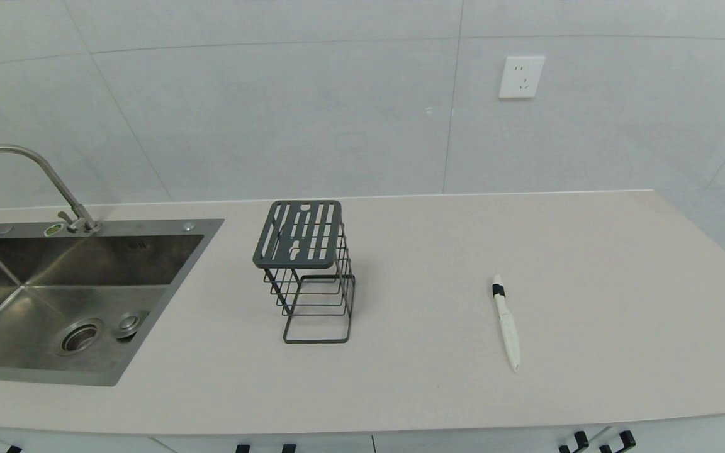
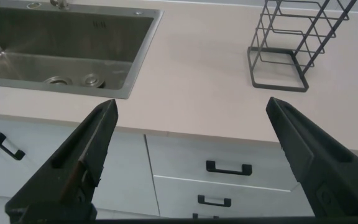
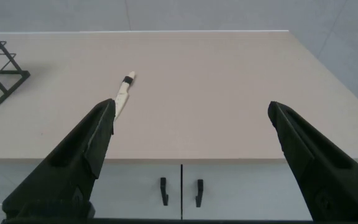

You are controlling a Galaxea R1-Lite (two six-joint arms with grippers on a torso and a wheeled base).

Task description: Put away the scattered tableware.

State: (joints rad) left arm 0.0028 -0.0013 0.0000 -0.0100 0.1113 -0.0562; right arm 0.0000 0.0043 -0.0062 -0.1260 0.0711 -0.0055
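A slim white knife (image 1: pixel 505 321) lies flat on the worktop (image 1: pixel 589 283), well to the right of the dark wire rack (image 1: pixel 294 262) and far from the sink (image 1: pixel 148 228). Its pointed end faces the near edge, and a black band sits close to the far end. I can't tell whether the long pale part is a bare blade or a sheath.

It looks light and rigid, so I'd expect no sag or flex when lifted. The smooth, narrow body looks slippery, and because it lies so low on the surface there is little for fingers to get under. If the blade is ceramic, which I can't confirm, a drop or a twist could chip it. I'd take it across its narrow width, a little on the pointed side of the black band, where the body looks thickest. Held there, the pointed end could be steered down into one of the rack's slots.

The right claw (image 3: pixel 191 104) is spread wide with nothing between its fingers. It hangs out in front of the worktop's edge, above the cabinet doors, with the knife (image 3: pixel 123 93) ahead of it and apart from it. The left claw (image 2: pixel 191 102) is just as wide and just as bare, in front of the drawers between sink and rack, touching nothing.
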